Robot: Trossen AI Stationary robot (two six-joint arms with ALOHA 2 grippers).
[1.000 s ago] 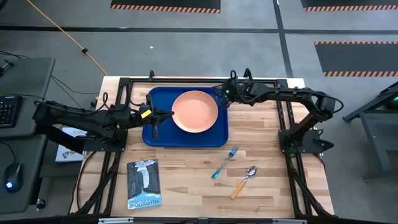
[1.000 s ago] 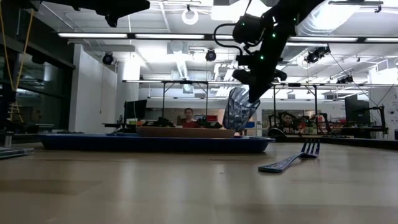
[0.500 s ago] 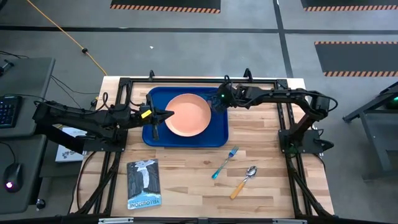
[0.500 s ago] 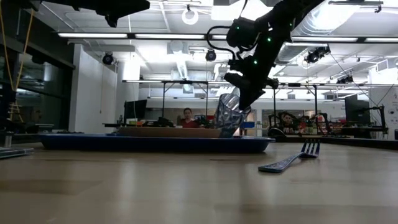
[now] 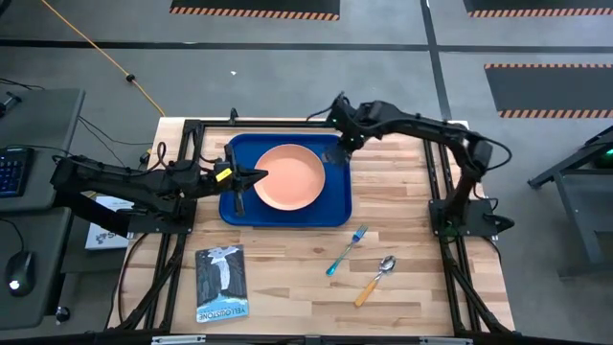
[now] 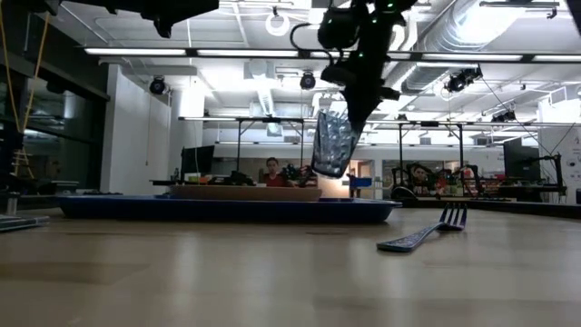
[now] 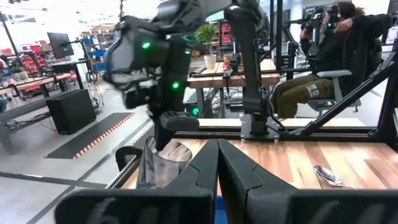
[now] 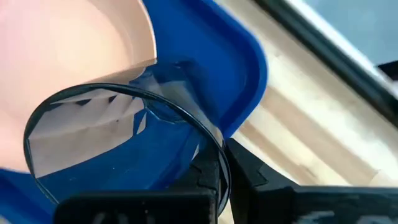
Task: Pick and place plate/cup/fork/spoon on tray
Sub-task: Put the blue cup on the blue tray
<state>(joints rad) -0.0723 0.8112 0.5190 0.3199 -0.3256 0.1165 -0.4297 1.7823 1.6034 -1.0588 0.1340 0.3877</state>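
The peach-orange plate (image 5: 287,178) lies flat on the royal-blue tray (image 5: 337,209), which rests on the wooden table. My right gripper (image 5: 337,144) is shut on the dark see-through cup (image 6: 331,143), over the tray's far right corner. My left gripper (image 5: 261,176) is shut and empty. It hovers high over the plate's left rim, and the low view shows that arm (image 6: 163,13) well above the tray. The blue-handled fork (image 5: 345,249) and the orange-handled spoon (image 5: 374,280) lie on the table nearer the front edge. My right gripper holds the cup by its rim (image 8: 211,148), one finger inside the cup and one outside. The fingers come from above, slanting down from the table's right. The cup hangs tilted below the fingers, lifted clear of the tray (image 6: 227,207) and the plate (image 6: 245,192).
A dark booklet (image 5: 221,283) lies at the front left of the table. Dark frame rails (image 5: 436,182) run along the table's sides. The fork (image 6: 422,234) lies to the right of the tray in the low view. People sit in the room behind the table.
My right gripper has carried the cup toward the table's left at tray height, then risen, so the cup now hangs well above the tray. The plate has slid a little toward the table's left on the tray.
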